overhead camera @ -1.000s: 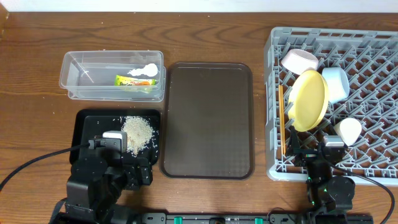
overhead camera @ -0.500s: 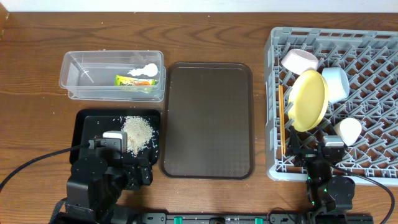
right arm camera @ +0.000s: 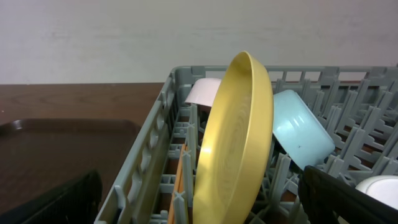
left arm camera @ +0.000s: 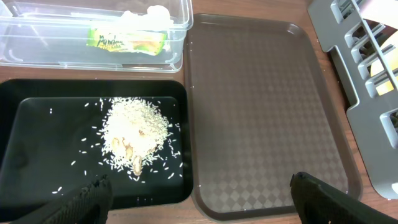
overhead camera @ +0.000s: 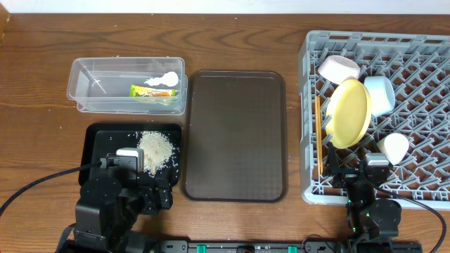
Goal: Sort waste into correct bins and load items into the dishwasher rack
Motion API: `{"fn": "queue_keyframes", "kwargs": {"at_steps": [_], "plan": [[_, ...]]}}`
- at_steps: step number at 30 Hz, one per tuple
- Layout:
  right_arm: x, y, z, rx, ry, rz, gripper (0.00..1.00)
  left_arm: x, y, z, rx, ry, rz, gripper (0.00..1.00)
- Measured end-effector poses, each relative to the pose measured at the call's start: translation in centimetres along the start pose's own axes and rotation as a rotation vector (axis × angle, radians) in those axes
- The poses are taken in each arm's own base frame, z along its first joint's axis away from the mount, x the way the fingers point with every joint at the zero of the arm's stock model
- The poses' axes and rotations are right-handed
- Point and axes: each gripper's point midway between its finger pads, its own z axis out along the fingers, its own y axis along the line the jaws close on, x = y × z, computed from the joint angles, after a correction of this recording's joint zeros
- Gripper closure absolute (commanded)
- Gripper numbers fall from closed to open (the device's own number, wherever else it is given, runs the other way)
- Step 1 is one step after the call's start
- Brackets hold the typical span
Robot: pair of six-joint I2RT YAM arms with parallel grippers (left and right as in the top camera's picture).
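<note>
The grey dishwasher rack [overhead camera: 415,56] on the right holds the yellow plate [overhead camera: 349,112] on edge, the pink-white bowl [overhead camera: 339,68], the light blue bowl [overhead camera: 380,93], the pale cup [overhead camera: 394,146] and the chopsticks [overhead camera: 318,133]. The clear tub [overhead camera: 91,86] holds the snack wrapper [overhead camera: 151,91] and white scrap [overhead camera: 163,79]. The black tray [overhead camera: 105,137] holds rice [overhead camera: 155,149]. My left gripper [left arm camera: 199,204] is open and empty over the black tray's front right corner. My right gripper [right arm camera: 202,205] is open and empty at the rack's front edge, facing the plate [right arm camera: 239,143].
A large dark brown serving tray [overhead camera: 235,133] lies between the bins and the rack, bare. The rack's left wall [right arm camera: 149,155] stands just ahead of my right gripper. Black cables trail from both grippers' wrists out to the sides.
</note>
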Motion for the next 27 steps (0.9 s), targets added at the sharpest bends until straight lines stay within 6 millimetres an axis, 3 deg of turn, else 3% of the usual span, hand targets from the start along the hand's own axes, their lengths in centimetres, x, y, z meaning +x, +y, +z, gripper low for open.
{"fn": "queue_keyframes", "kwargs": {"at_steps": [8, 18, 27], "plan": [[0.0, 0.0, 0.0, 0.000, 0.000, 0.000, 0.01, -0.4, 0.7, 0.5, -0.035, -0.029, 0.007, 0.06], [0.0, 0.1, 0.0, -0.003, 0.000, 0.000, 0.01, 0.7, 4.2, 5.5, -0.111, -0.290, -0.032, 0.06], [0.0, 0.1, 0.0, -0.003, 0.001, 0.000, 0.01, 0.6, 5.2, 8.0, -0.106, -0.505, -0.022, 0.06]]}}
